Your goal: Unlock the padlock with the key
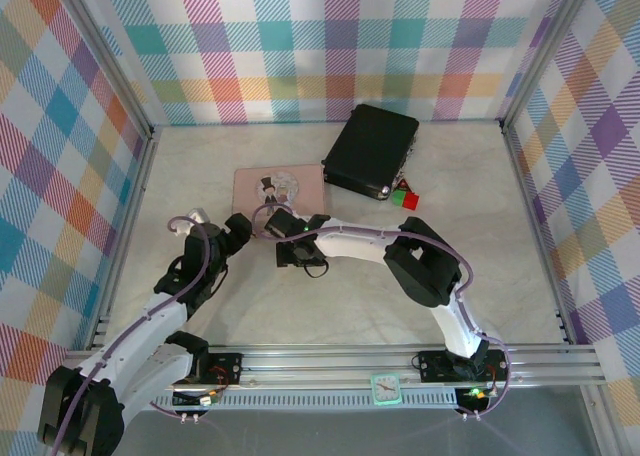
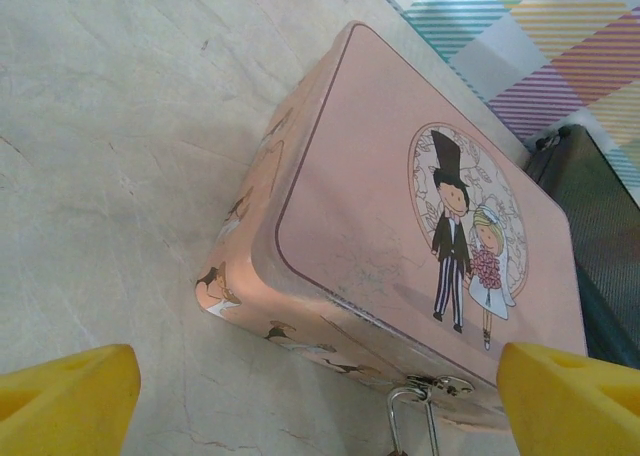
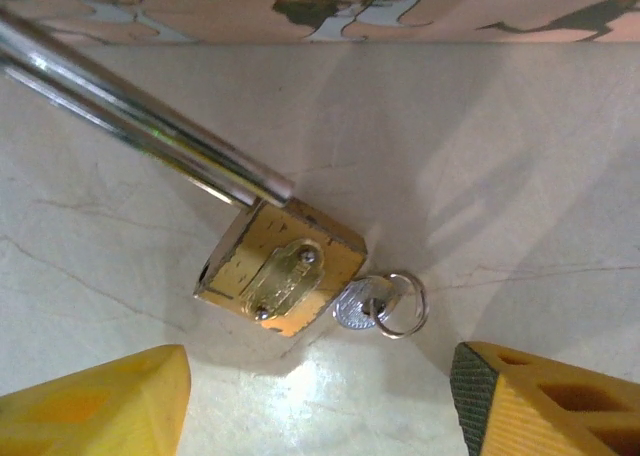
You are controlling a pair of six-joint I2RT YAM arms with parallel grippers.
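- A pale, marble-veined table is fenced by pastel plaid walls.
- A pink tin lies flat on the table, with a black case just beyond its far right corner.
- The padlock rests on the table by the tin's near side, its shackle reaching up to the tin's clasp.
- The key touches the brass body's end opposite the shackle.
- The right gripper has its yellow fingers spread, with the padlock and key just ahead between them, untouched.
- The left gripper is spread wide and empty before the clasp.
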